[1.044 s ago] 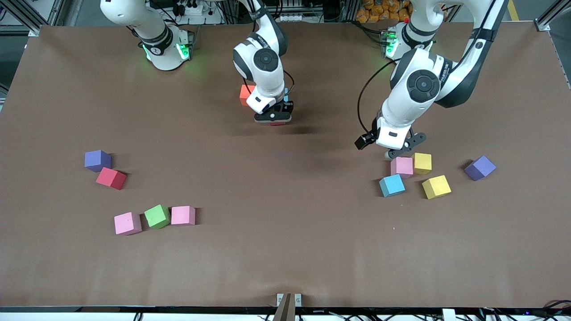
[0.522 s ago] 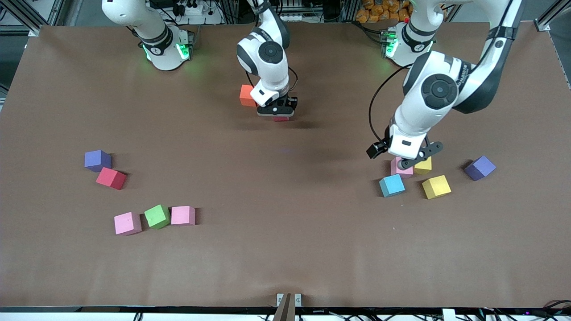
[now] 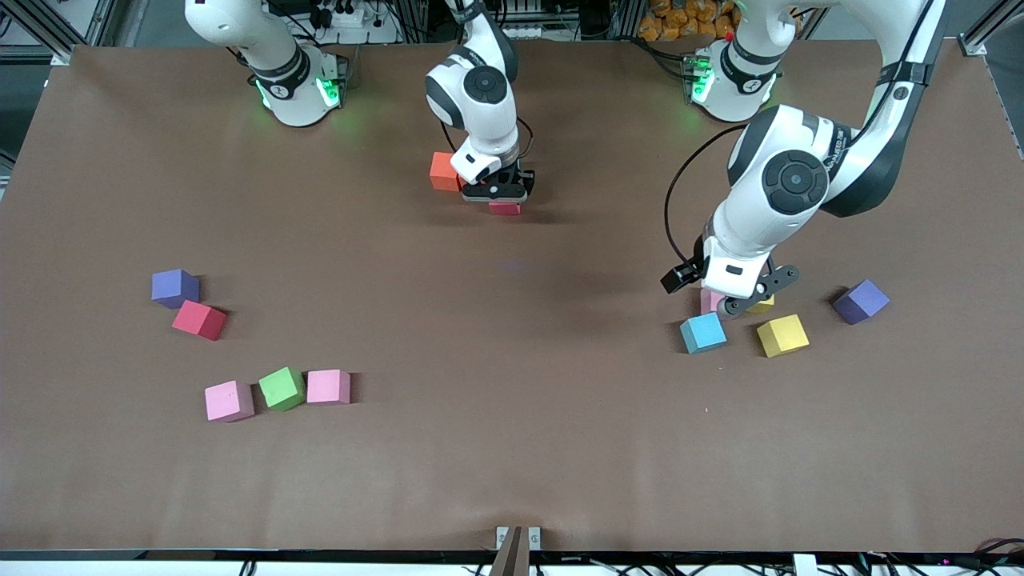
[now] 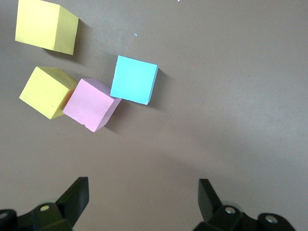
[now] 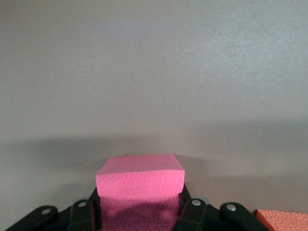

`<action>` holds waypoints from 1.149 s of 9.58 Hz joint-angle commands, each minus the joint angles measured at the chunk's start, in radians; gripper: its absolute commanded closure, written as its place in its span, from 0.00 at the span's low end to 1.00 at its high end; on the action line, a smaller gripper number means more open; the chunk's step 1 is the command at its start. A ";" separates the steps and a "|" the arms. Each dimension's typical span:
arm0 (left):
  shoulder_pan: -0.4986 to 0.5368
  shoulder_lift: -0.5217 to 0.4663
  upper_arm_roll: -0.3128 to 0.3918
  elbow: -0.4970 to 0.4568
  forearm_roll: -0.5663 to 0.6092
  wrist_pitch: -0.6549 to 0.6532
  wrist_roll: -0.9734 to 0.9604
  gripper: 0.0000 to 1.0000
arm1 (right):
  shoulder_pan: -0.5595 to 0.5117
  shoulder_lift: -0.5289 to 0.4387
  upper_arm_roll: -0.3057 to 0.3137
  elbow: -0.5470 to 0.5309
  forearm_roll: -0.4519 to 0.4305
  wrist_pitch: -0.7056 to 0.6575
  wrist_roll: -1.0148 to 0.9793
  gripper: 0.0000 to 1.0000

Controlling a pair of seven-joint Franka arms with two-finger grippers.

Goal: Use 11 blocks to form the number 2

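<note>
My right gripper (image 3: 498, 197) is shut on a crimson red block (image 3: 505, 208), pinched on two sides in the right wrist view (image 5: 140, 185). It hangs low over the table beside an orange block (image 3: 442, 170). My left gripper (image 3: 732, 301) is open with nothing between its fingers. It hovers over a pink block (image 3: 709, 300) and a yellow block (image 3: 762, 304). In the left wrist view, the pink block (image 4: 91, 104) touches a light blue block (image 4: 134, 79) and a yellow one (image 4: 46, 91), all apart from the left gripper (image 4: 143, 199). No number 2 shape shows.
Toward the right arm's end lie a purple cube (image 3: 174, 286), a crimson block (image 3: 198, 319), and a row of pink (image 3: 229, 400), green (image 3: 282, 388) and pink (image 3: 328, 386). Near the left gripper lie light blue (image 3: 703, 332), yellow (image 3: 782, 334) and purple (image 3: 860, 301) cubes.
The right gripper has lowered with the red block, closer to the orange block. The left gripper has risen over the pink and yellow blocks, now partly covering them.
</note>
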 commanded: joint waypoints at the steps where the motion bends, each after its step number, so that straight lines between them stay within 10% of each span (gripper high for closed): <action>1: -0.003 0.006 -0.008 0.021 0.025 -0.025 0.005 0.00 | 0.026 -0.010 -0.021 -0.023 -0.017 0.009 0.020 0.82; 11: 0.008 -0.010 -0.008 0.042 0.034 -0.039 0.024 0.00 | 0.029 -0.005 -0.030 -0.024 -0.072 -0.024 0.031 0.83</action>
